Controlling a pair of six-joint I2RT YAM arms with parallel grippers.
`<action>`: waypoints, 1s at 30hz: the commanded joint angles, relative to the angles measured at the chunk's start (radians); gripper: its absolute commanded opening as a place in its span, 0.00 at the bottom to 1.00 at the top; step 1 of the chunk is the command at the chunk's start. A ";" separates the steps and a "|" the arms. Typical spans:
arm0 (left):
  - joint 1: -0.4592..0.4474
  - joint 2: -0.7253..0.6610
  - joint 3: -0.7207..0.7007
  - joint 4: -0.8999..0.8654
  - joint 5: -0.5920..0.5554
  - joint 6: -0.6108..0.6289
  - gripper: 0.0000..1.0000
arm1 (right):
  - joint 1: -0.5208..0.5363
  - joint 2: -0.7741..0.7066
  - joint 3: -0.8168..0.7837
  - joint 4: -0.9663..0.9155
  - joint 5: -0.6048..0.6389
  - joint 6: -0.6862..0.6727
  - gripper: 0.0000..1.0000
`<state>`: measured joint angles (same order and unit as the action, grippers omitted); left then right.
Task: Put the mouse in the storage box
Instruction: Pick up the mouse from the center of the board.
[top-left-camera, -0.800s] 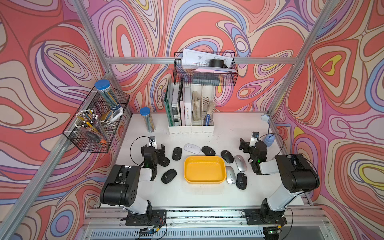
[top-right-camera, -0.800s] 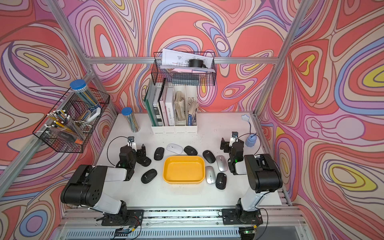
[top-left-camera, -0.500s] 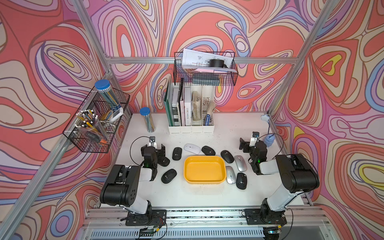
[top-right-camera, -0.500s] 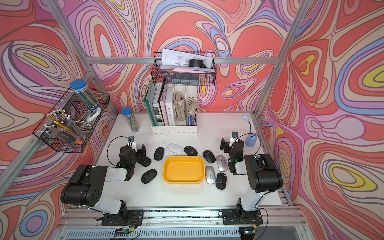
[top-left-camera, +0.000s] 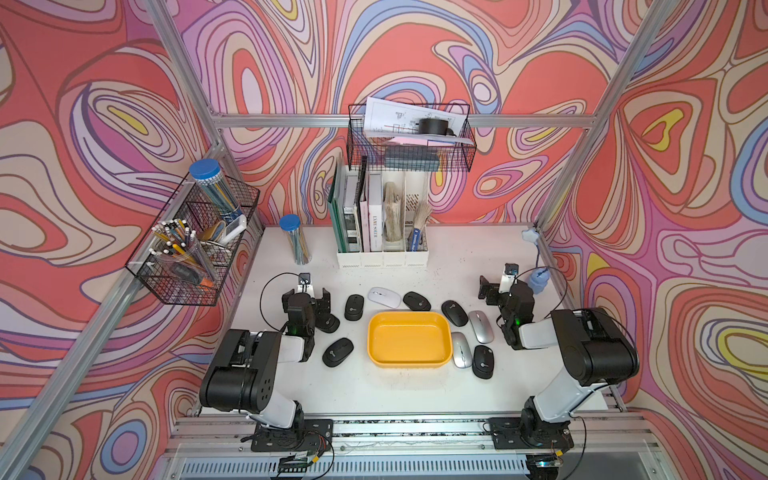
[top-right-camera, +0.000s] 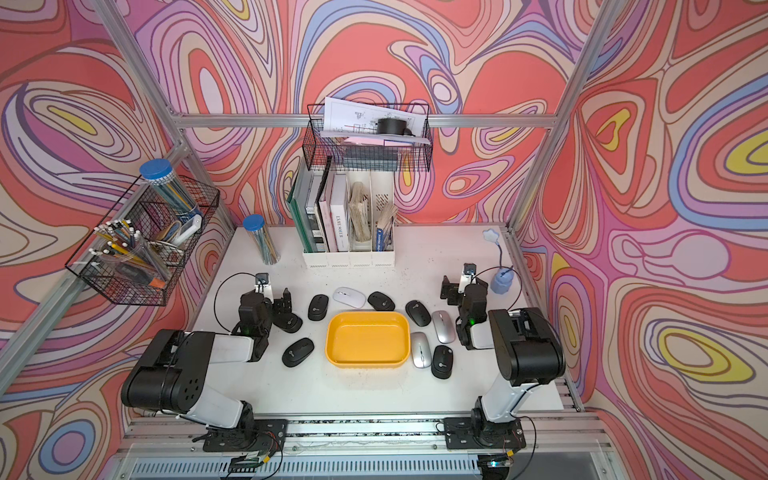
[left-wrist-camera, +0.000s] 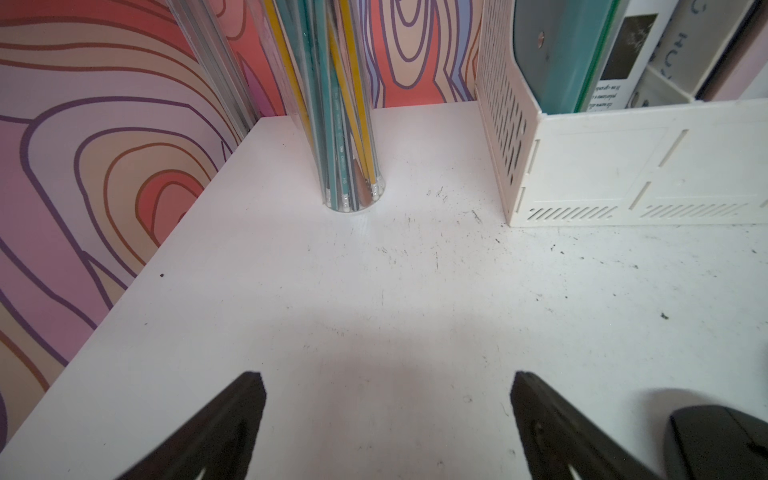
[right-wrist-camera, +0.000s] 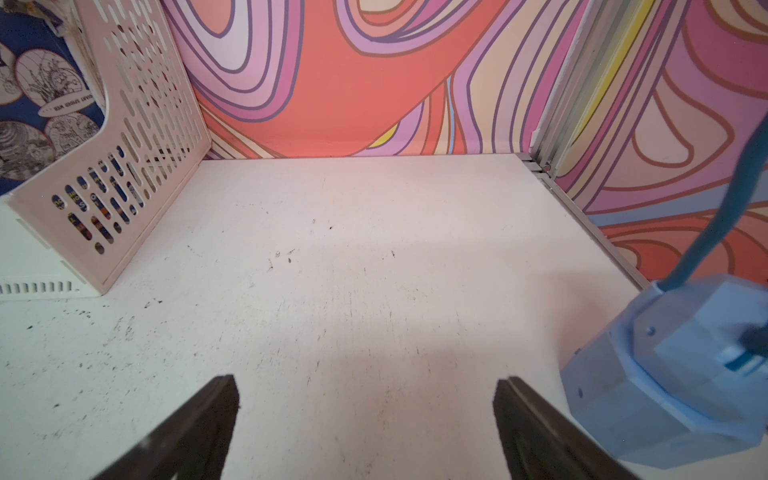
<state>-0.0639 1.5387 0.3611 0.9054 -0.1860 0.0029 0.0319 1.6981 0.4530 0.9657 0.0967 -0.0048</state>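
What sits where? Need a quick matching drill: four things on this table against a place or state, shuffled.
Things:
1. storage box
2. white mouse
3. pencil tube
4. blue lamp

Place or state:
A. close beside the open right claw
B. empty, in the middle of the table
C. between two black mice, just beyond the box's far rim
D. upright, on the left arm's side of the white file holder

Pairs: 1-B, 2-C, 3-D, 4-A
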 joint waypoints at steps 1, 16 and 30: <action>0.006 -0.062 0.003 -0.035 -0.021 -0.013 0.98 | -0.005 -0.015 0.004 0.003 0.024 0.007 0.98; -0.002 -0.515 0.442 -1.053 -0.057 -0.422 0.99 | 0.115 -0.203 0.645 -1.204 0.336 0.532 0.98; 0.004 -0.421 0.724 -1.459 0.259 -0.451 0.90 | 0.105 -0.135 0.769 -1.596 0.139 0.406 0.67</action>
<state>-0.0639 1.0843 0.9981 -0.4061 0.0120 -0.4229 0.1352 1.5681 1.1667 -0.4381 0.2344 0.4232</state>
